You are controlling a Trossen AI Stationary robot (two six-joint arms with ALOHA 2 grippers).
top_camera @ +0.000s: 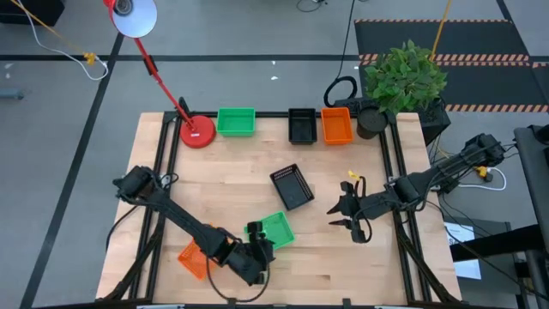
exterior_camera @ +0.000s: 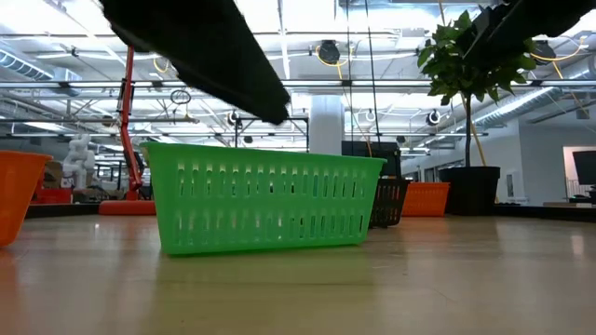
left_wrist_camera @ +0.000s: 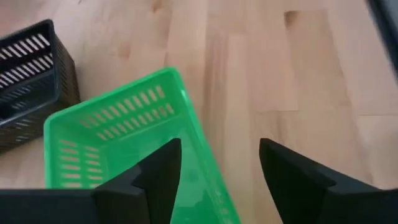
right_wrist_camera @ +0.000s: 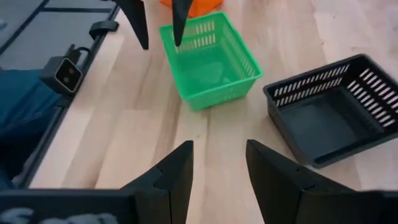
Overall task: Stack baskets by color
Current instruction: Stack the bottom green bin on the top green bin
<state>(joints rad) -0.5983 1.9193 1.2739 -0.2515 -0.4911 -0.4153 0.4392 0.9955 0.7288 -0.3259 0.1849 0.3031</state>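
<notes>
A green basket (top_camera: 276, 230) rests on its base near the table's front, also in the low view (exterior_camera: 265, 200). My left gripper (left_wrist_camera: 217, 168) hangs open just above its near-left rim, one finger over the inside and one outside the wall, and touches nothing. A loose black basket (top_camera: 292, 186) lies at the table's middle. An orange basket (top_camera: 193, 257) sits at the near left, partly under my left arm. Green (top_camera: 236, 121), black (top_camera: 301, 125) and orange (top_camera: 336, 126) baskets line the far edge. My right gripper (top_camera: 347, 216) hovers open to the right of the black basket.
A red lamp base (top_camera: 197, 132) stands at the far left corner, and its arm leans out over the table's edge. A potted plant (top_camera: 403, 81) stands at the far right corner. Bare wood lies between the two grippers and along the front right.
</notes>
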